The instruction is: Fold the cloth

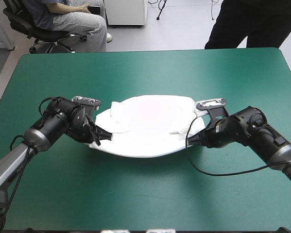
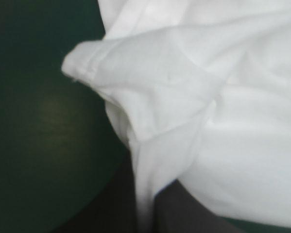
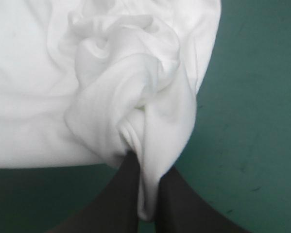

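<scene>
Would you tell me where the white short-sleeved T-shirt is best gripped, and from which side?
Grip the white short-sleeved T-shirt at its bunched side ends, each approached low from its outer side: it lies spread wide, and layered folds there should pinch easily. The left end effector and right end effector hold there.

you have the t-shirt (image 1: 147,128) lying on the table (image 1: 145,194), about midway between its side edges. your left gripper (image 1: 105,136) sits at its left end, right gripper (image 1: 193,139) at its right end, each with a fold between the fingers (image 3: 116,204).
</scene>
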{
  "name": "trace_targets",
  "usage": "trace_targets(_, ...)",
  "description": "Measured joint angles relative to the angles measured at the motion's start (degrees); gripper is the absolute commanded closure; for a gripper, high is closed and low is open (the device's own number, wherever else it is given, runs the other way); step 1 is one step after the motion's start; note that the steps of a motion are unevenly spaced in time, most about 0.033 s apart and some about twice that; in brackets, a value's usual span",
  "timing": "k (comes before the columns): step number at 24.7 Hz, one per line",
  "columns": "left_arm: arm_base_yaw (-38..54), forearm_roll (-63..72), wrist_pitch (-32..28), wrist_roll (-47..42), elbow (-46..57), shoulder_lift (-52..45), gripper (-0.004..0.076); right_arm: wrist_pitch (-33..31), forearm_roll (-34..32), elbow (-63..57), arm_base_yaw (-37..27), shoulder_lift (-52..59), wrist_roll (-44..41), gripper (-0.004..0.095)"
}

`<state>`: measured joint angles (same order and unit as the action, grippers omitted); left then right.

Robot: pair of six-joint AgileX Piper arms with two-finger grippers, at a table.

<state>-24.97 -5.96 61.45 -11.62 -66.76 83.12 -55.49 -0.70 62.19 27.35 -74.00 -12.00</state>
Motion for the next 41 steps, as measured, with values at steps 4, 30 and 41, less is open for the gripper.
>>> trace_targets(4,0.1,-3.9,0.1,-0.1,-7.1,3.0,0.0735,1.9,1.1,4.4,-4.3,-1.8,1.1,0.0926)
trace_targets(30,8.9,-1.4,-2.1,4.4,-41.4,39.9,0.0490,4.2,19.2,30.3,-18.7,-37.6,17.9,0.0754)
trace_targets(41,9.4,1.5,4.0,7.3,-48.5,39.1,0.0284,-1.1,18.4,33.8,-18.8,-36.2,20.4,0.0481)
